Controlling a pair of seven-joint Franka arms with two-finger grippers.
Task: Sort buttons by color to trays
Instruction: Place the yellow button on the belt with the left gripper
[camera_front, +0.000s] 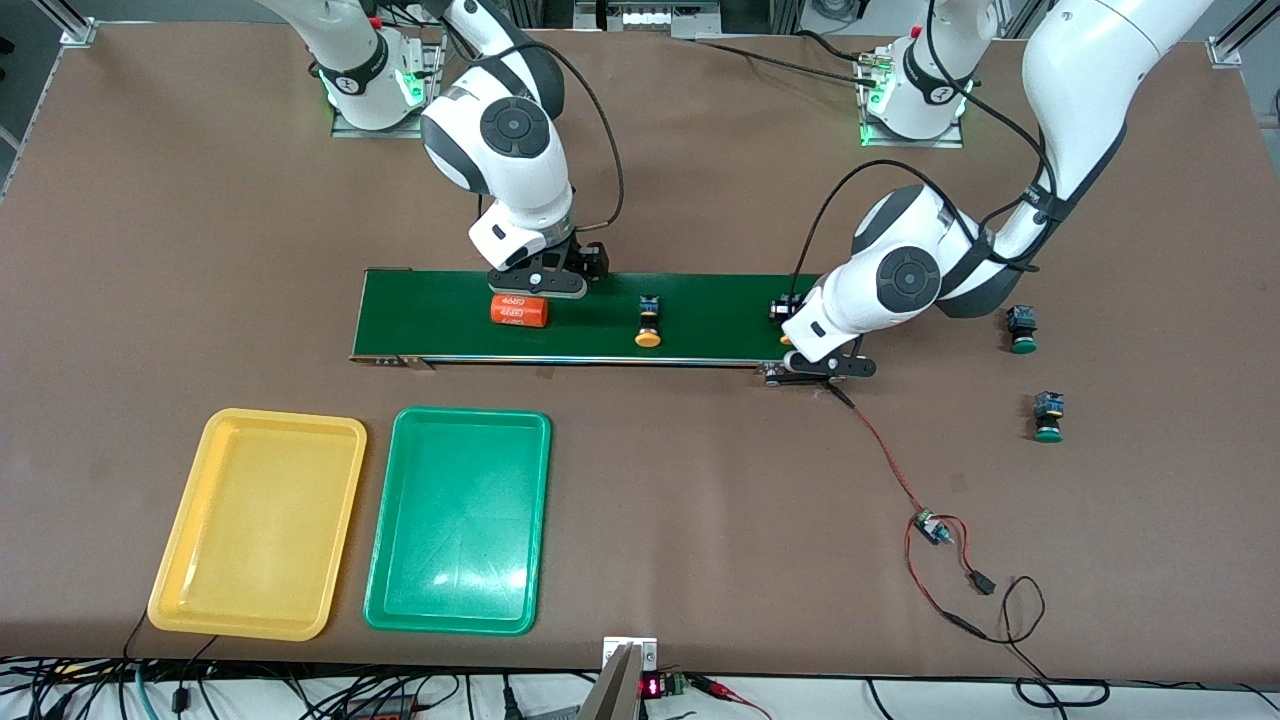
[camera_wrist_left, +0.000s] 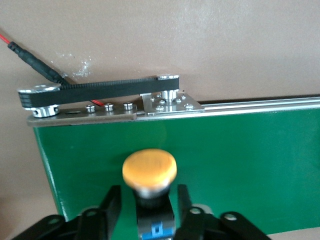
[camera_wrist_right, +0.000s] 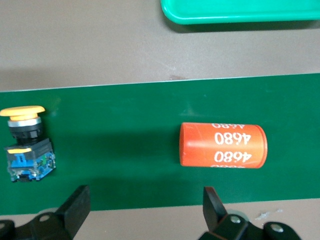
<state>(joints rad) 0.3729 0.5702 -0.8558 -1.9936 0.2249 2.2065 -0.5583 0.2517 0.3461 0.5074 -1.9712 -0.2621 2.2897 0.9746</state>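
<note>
An orange-capped button (camera_wrist_left: 149, 169) lies on the conveyor belt (camera_front: 700, 300) at the left arm's end. My left gripper (camera_wrist_left: 147, 199) is open, low over the belt, with a finger on each side of the button's black-and-blue body and a gap on both sides. In the front view my left arm hides most of this button (camera_front: 782, 309). A second orange-capped button (camera_front: 649, 322) lies mid-belt and also shows in the right wrist view (camera_wrist_right: 24, 142). Two green-capped buttons (camera_front: 1021, 330) (camera_front: 1047, 416) lie on the table off the left arm's end of the belt. My right gripper (camera_front: 537, 283) (camera_wrist_right: 146, 210) is open and empty.
My right gripper hangs over the belt's edge beside an orange 4680 cylinder (camera_front: 518, 311) (camera_wrist_right: 222, 145). The yellow tray (camera_front: 260, 520) and the green tray (camera_front: 460, 520) (camera_wrist_right: 240, 12) lie side by side, nearer the front camera than the belt. A red wire with a small board (camera_front: 930, 525) runs from the belt drive (camera_wrist_left: 100, 90).
</note>
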